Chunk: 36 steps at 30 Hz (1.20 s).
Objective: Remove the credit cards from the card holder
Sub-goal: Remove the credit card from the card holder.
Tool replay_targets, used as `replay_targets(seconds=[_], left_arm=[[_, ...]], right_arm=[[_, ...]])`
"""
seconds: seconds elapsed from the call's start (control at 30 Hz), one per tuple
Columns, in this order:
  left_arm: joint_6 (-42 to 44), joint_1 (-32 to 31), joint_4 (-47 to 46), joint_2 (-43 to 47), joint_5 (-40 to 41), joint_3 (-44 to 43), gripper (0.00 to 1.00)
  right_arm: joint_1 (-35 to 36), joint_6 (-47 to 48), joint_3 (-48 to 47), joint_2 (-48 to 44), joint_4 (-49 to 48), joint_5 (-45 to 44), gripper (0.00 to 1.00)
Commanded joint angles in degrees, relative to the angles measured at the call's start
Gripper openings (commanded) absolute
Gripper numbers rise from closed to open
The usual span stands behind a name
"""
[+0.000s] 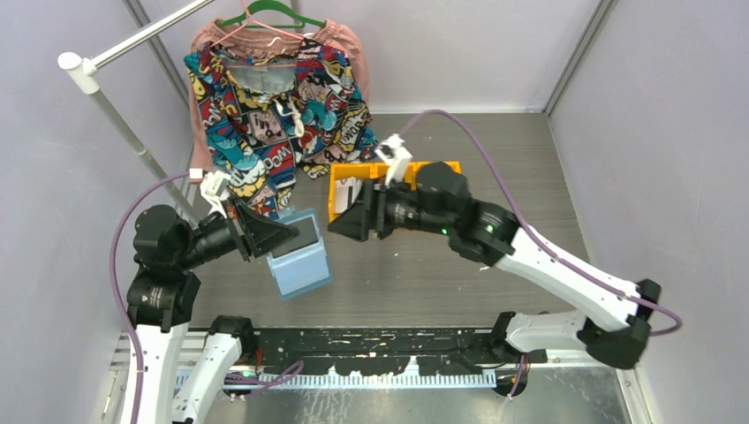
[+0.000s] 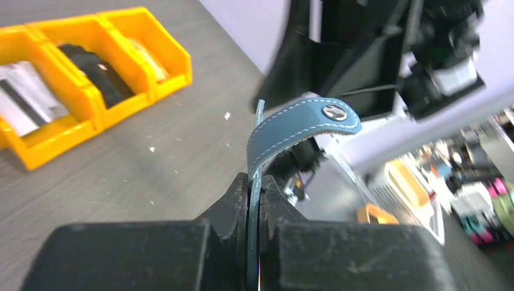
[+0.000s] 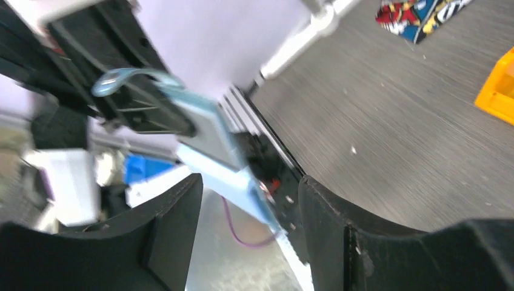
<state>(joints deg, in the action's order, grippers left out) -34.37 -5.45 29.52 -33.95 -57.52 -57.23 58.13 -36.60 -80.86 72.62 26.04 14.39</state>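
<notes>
Grey wood-grain table (image 1: pixel 495 265) spreads out between pale walls. Nearest you, your left gripper (image 2: pixel 256 188) is clamped on one edge of the card holder (image 1: pixel 300 261). The holder hangs open left of centre, its light-blue inside showing from above and its snap tab (image 2: pixel 303 124) curling past the fingertips. Just to its right, your right gripper (image 3: pixel 248 182) points at the holder, fingers spread apart and touching nothing. Behind that gripper sit the orange bins (image 1: pixel 334 190), with a pale credit card (image 2: pixel 27 100) bearing a dark stripe in their left compartment. Farthest back, comic-print drawstring pants hang on a hanger (image 1: pixel 281 11).
</notes>
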Motion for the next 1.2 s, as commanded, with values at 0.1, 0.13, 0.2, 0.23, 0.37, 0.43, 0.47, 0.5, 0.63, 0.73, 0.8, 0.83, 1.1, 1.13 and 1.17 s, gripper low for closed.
replay_targets(seconds=[0.1,0.13,0.2,0.23,0.37,0.43,0.47,0.5,0.63,0.73,0.8,0.83,1.1,1.13,1.17], left_arm=[[-7.3,0.0,-9.0,1.7,20.2,2.6,0.00],[-7.9,0.0,-9.1,1.6,20.6,2.6,0.00],[-9.5,0.0,-9.6,1.6,20.8,3.0,0.00],[-10.5,0.0,-10.3,1.6,20.7,3.2,0.00],[-14.4,0.0,-11.6,1.6,21.3,3.7,0.00],[-15.9,0.0,-12.0,1.7,21.4,3.8,0.00],[-16.6,0.0,-12.2,1.7,21.2,3.7,0.00],[-17.4,0.0,-12.5,1.6,21.0,3.8,0.00],[-20.5,0.0,-13.2,1.8,20.1,3.4,0.00],[-22.0,0.0,-13.4,1.7,20.2,2.8,0.00],[-22.5,0.0,-13.6,1.8,20.6,2.4,0.00],[-22.6,0.0,-13.5,1.8,20.8,2.2,0.00],[-25.0,0.0,-15.5,2.5,21.2,2.3,0.00],[-25.5,0.0,-15.8,2.4,20.8,2.3,0.00],[-25.8,0.0,-16.0,2.5,20.4,2.3,0.00]], right_arm=[[3.1,-24.3,17.6,-6.0,-41.2,-9.0,0.63],[3.9,-25.7,18.4,-5.1,-44.1,-8.8,0.63],[4.3,-28.5,19.4,-3.1,-48.5,-8.3,0.62],[4.4,-29.9,20.0,-2.0,-50.7,-8.3,0.61],[4.5,-33.7,21.3,1.5,-56.5,-8.0,0.60],[4.5,-34.7,21.8,2.7,-57.9,-8.2,0.59],[4.5,-35.1,22.0,3.2,-58.6,-8.4,0.59],[4.5,-35.5,22.1,3.6,-59.0,-8.8,0.57],[4.4,-36.9,22.4,4.8,-61.3,-10.8,0.56],[4.5,-38.2,22.3,6.1,-63.0,-11.4,0.54],[4.4,-39.2,22.1,7.0,-63.4,-11.3,0.53],[4.4,-39.7,22.0,7.3,-63.3,-11.4,0.53],[4.5,-46.8,24.5,10.6,-70.8,-14.1,0.49],[4.5,-46.8,24.7,10.7,-71.5,-16.3,0.48],[4.5,-46.9,24.6,10.8,-71.9,-17.4,0.46]])
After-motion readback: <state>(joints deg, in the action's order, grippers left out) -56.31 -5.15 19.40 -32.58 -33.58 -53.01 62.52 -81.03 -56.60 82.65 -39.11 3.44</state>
